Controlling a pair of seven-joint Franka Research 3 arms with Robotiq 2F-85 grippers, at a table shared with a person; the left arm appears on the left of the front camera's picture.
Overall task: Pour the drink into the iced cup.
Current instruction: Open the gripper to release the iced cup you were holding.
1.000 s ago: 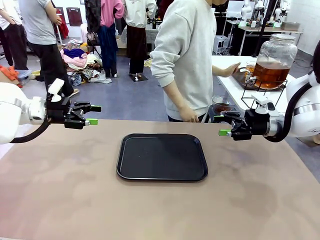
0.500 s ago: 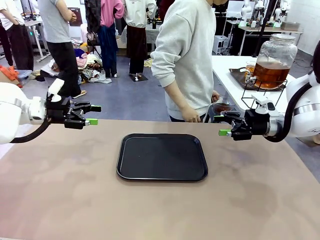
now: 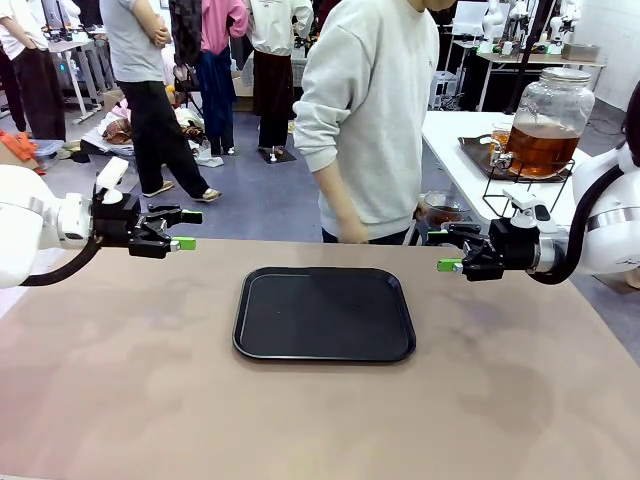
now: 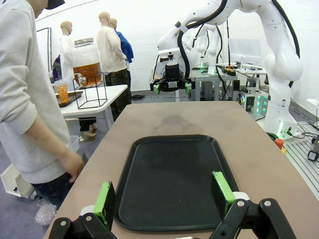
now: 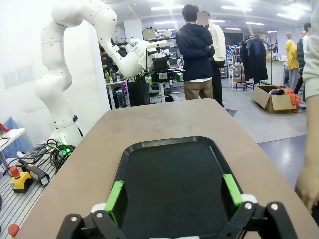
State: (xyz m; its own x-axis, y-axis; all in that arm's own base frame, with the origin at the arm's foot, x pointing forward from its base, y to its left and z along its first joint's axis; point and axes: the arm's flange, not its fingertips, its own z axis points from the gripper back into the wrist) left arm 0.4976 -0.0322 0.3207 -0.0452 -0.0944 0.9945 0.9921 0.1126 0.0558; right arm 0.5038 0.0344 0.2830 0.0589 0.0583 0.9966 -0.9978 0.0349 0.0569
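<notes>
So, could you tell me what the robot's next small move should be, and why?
Probably hold both arms where they are: the left claw and right claw hang open over the table, the black tray is bare, and the drink sits on the side table.

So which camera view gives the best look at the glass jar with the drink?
The front view: the glass jar stands large and sharp on a wire stand on the white side table, amber drink filling its lower half. The left wrist view shows the jar smaller and farther off. The right wrist view looks away from it.
</notes>
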